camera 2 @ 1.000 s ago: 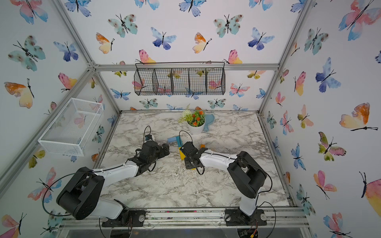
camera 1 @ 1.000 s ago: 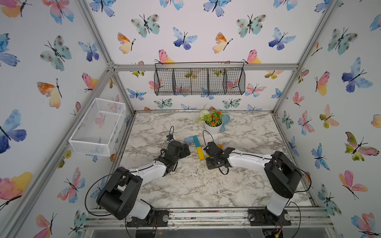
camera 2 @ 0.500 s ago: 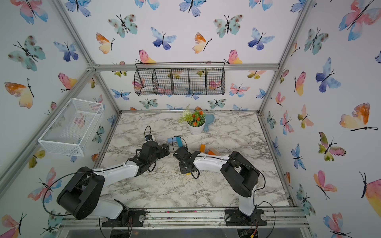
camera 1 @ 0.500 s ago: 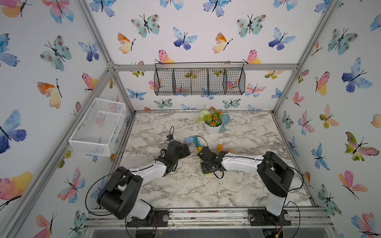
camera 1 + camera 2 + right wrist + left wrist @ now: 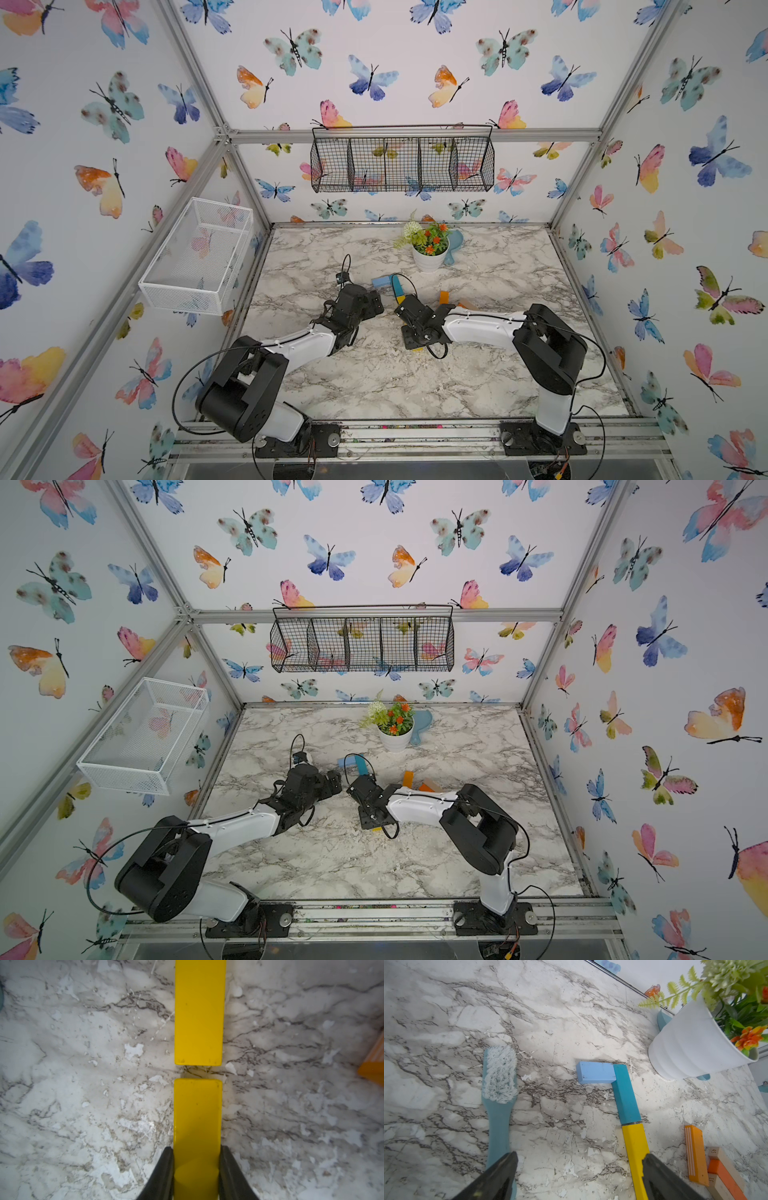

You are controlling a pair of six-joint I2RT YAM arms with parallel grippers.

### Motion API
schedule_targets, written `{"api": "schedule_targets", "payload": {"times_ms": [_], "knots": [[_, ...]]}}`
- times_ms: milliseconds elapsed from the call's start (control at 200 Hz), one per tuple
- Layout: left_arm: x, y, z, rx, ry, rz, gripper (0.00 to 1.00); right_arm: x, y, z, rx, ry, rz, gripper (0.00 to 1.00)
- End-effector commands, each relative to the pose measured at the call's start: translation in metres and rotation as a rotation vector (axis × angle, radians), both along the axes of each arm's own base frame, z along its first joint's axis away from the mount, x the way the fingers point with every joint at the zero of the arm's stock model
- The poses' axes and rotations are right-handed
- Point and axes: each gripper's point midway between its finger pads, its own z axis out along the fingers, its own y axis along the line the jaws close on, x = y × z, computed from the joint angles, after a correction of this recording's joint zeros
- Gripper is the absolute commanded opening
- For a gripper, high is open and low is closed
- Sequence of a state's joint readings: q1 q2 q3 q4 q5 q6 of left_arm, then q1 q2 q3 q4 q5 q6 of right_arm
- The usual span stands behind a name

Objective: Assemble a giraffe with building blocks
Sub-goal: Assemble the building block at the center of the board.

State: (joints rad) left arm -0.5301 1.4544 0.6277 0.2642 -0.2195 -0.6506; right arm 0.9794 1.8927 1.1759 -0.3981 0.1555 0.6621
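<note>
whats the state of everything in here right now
left pincer, open, empty
right pincer, shut on second yellow bar
second yellow bar, in line with first yellow bar, gap between
teal bar, flat, touching light-blue bar
orange bar, lying loose
brush, lying bristles up
plant pot, upright

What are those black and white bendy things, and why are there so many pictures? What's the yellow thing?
Those are two robot arms with pincers, called grippers, for hands. Two pictures look down on the marble table from above; two come from small cameras on the arms' wrists. On the table, a light-blue wooden block, a teal bar and a yellow bar lie joined as the giraffe's head and neck. Also there: an orange bar, plain wooden bars, a pale-teal brush and a white flowerpot. The right gripper is shut on a second yellow bar, in line with the first, a gap between them. The left gripper is open, holding nothing.
</note>
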Motion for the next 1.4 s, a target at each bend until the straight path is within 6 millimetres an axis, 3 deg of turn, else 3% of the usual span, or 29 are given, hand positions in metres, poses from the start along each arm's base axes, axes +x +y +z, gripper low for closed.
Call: {"api": "schedule_targets", "payload": {"times_ms": [0, 666, 766, 956, 1111, 1231, 1322, 1397], "knots": [[0.003, 0.001, 0.001, 0.01, -0.005, -0.006, 0.97, 0.001, 0.003, -0.006, -0.009, 0.009, -0.002, 0.12], [0.002, 0.002, 0.005, 0.014, -0.015, -0.004, 0.97, 0.003, -0.002, -0.012, -0.048, 0.007, -0.025, 0.14], [0.001, 0.002, 0.005, 0.014, -0.015, -0.006, 0.97, 0.003, -0.001, -0.011, -0.044, 0.008, -0.024, 0.2], [0.001, 0.002, 0.008, 0.01, -0.025, -0.007, 0.97, 0.006, 0.0, -0.003, -0.036, -0.007, -0.029, 0.4], [0.0, 0.002, 0.011, 0.003, -0.041, -0.012, 0.98, 0.011, 0.001, 0.014, -0.016, -0.044, -0.033, 0.51], [-0.001, 0.004, 0.015, 0.007, -0.06, -0.015, 0.98, 0.021, -0.001, 0.045, 0.011, -0.133, -0.042, 0.55], [-0.001, 0.005, 0.017, 0.009, -0.077, -0.014, 0.98, 0.036, -0.011, 0.073, -0.012, -0.255, -0.04, 0.6], [-0.002, 0.003, 0.02, -0.003, -0.097, -0.031, 0.98, 0.052, -0.03, 0.093, -0.074, -0.358, -0.062, 0.65]]}}
